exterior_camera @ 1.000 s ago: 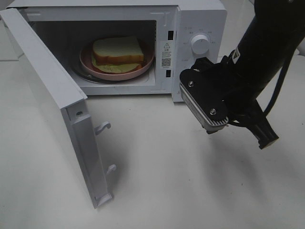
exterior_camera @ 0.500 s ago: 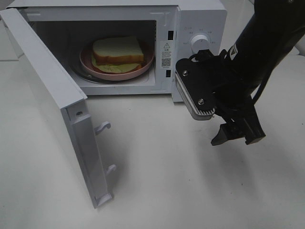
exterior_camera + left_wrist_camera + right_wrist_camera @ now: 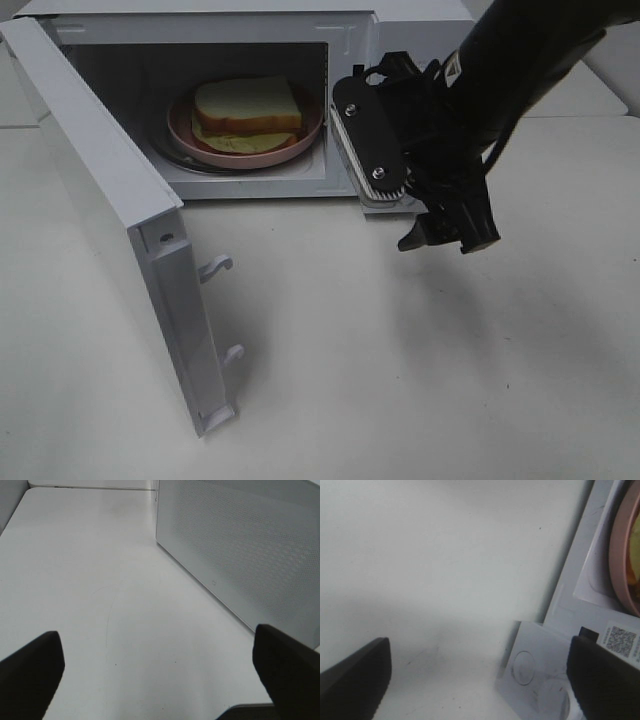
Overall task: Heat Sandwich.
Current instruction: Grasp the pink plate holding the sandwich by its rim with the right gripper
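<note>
The sandwich [image 3: 247, 108], white bread with brown crust and pale green filling, lies on a round pink plate [image 3: 250, 159] inside the open microwave [image 3: 200, 25]. My right gripper [image 3: 447, 238] hangs open and empty just in front of the microwave's control panel, hiding the dial in the exterior high view. The right wrist view shows its two dark fingers spread wide around the table, with the plate's rim [image 3: 622, 545] and the panel with a QR label [image 3: 620, 637] off to one side. My left gripper [image 3: 160, 680] is open and empty over bare table, out of the high view.
The microwave door [image 3: 100, 200] swings out to the left front, its latch hooks facing right. A perforated grey panel [image 3: 240, 555] stands close beside the left gripper. White table [image 3: 400, 380] stretches in front of the microwave.
The right gripper's jaws went from shut to wide open. The right arm swung up and left, from the table's right side to just in front of the control panel.
</note>
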Tool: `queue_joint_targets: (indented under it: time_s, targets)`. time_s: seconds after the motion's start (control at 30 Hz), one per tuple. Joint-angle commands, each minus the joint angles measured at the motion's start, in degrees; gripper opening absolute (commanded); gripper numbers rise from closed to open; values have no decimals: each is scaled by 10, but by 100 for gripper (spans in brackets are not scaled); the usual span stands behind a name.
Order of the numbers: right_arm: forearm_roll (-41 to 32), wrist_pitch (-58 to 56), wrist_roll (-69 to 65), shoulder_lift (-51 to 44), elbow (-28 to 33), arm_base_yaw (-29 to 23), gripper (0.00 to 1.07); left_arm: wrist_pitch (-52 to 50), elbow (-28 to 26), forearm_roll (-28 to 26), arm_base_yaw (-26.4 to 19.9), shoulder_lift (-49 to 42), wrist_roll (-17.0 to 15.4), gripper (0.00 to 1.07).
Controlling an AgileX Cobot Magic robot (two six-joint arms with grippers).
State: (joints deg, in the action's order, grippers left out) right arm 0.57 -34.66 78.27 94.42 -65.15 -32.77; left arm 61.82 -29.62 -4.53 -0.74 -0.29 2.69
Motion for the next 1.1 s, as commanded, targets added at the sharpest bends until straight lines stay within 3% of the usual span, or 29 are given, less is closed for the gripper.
queue_joint_targets:
  time_s: [0.03,0.37,1.1]
  targets:
    - [5,10,-2,30,-27,-1,90,-5,1,-1,-2,-3,1,97]
    - [15,62,1,121,-107,-15,89,-5,1,-1,-2,-3,1,97]
    - [16,59,-30,276,-292,-34,85,-5,1,-1,-2,-3,1,97]
